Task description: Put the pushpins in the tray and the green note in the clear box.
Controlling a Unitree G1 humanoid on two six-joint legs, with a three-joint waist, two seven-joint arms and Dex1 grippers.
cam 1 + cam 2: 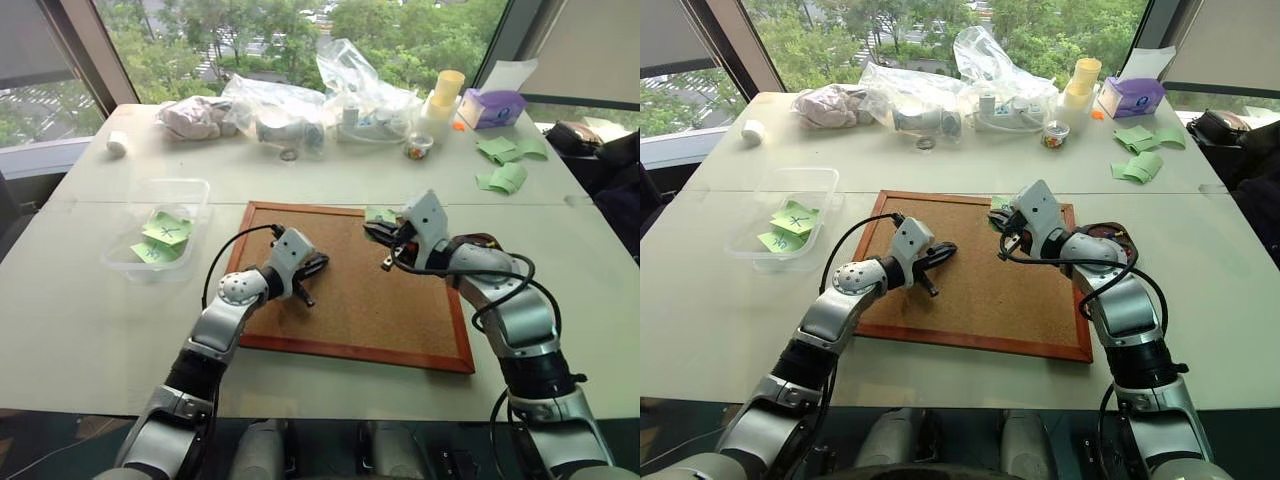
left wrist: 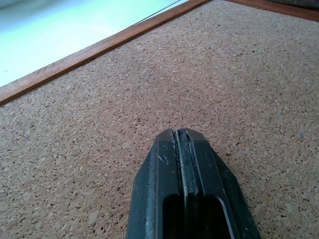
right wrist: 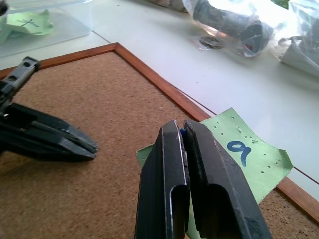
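Note:
My right gripper hangs just above the far edge of the corkboard, shut on a small blue pushpin that peeks out between its fingertips. Right under it lies the green note, with a dark blue handwritten mark and several pin holes, half over the board's frame. My left gripper is shut on nothing and rests low over the cork at mid-board. The clear box stands to the left of the board with green notes inside, one marked X. The dark brown tray shows partly behind my right forearm.
Clear plastic bags with items line the table's far edge, beside yellow cups, a small jar and a purple tissue box. Loose green papers lie at the far right. A white roll sits far left.

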